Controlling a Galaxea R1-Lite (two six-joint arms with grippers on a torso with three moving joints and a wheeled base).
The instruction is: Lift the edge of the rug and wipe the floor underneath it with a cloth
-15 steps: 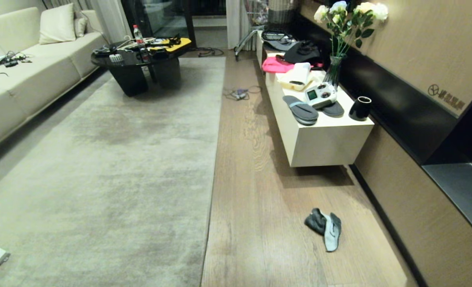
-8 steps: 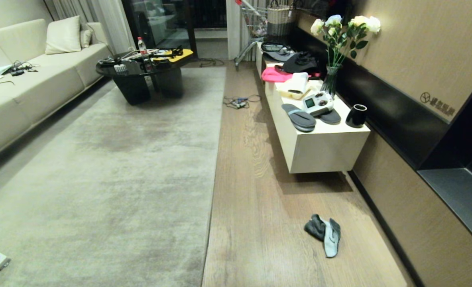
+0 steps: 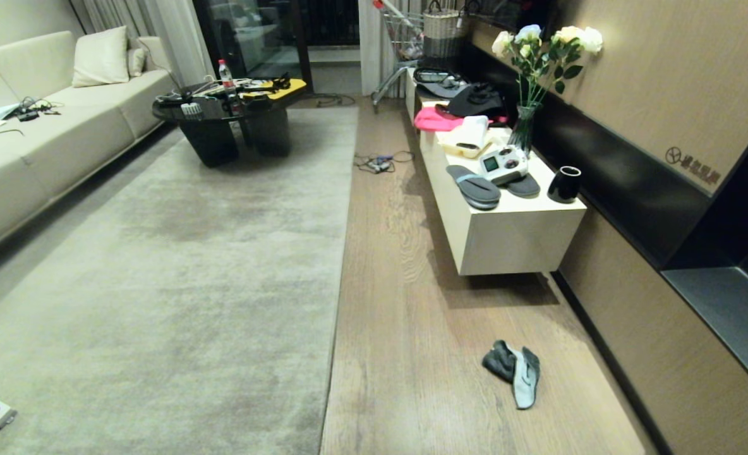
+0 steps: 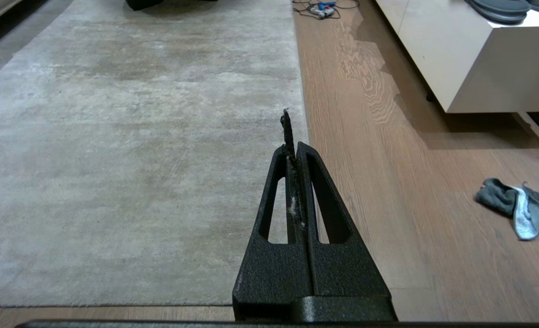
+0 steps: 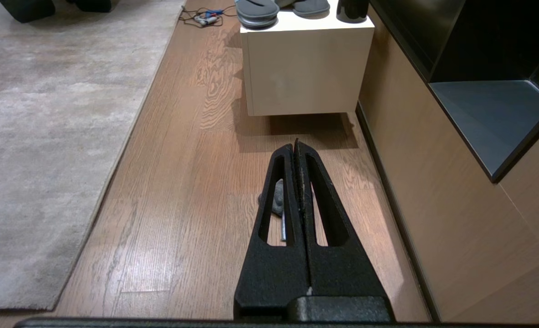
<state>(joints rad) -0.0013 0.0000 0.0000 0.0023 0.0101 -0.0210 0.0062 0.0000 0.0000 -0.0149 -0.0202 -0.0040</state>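
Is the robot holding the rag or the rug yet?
No, nothing is held. Left gripper and right gripper are shut and empty; the cloth lies on the floor.

The rug [image 3: 178,265] is pale grey-beige, mottled with darker patches. Right of the rug, the floor [image 3: 405,328] is light brown wood grain with dark streaks. On those planks, further from the rug, the cloth [image 3: 513,370] is dark grey with a paler grey-green side. Beyond it, a cream cabinet [image 3: 513,237] carries grey slippers [image 3: 475,186], a pink garment [image 3: 436,120] and a black cup [image 3: 565,184].
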